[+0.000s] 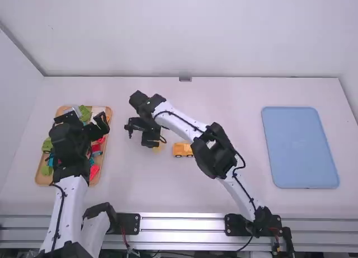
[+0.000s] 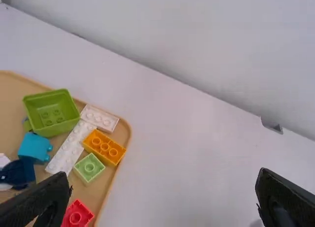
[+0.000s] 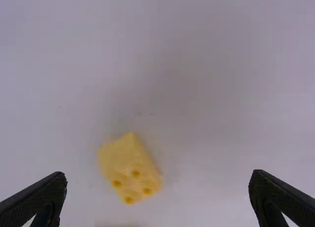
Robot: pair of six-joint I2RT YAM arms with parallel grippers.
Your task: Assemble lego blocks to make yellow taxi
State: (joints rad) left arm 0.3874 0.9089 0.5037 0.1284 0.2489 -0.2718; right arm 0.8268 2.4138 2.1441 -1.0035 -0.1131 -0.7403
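Over the wooden tray's far part, my left gripper (image 1: 84,119) stands open; in the left wrist view the gripper (image 2: 164,175) has nothing between its fingertips. Left of the table's middle, my right gripper (image 1: 139,136) is low over the table; in the right wrist view the gripper (image 3: 157,175) is open, fingers wide apart. A yellow block (image 3: 131,169) lies on the table below them, untouched. In the high view that yellow piece (image 1: 158,148) is partly hidden by the right gripper. Right of it sits a yellow-orange car-shaped piece (image 1: 182,150). An orange-yellow brick (image 2: 104,146) lies in the tray.
The wooden tray (image 1: 42,178) at the left holds several bricks, among them a green box-shaped piece (image 2: 51,113), a light green brick (image 2: 89,167) and a red brick (image 2: 77,215). A blue tray (image 1: 300,148) lies at the right, beyond the right arm.
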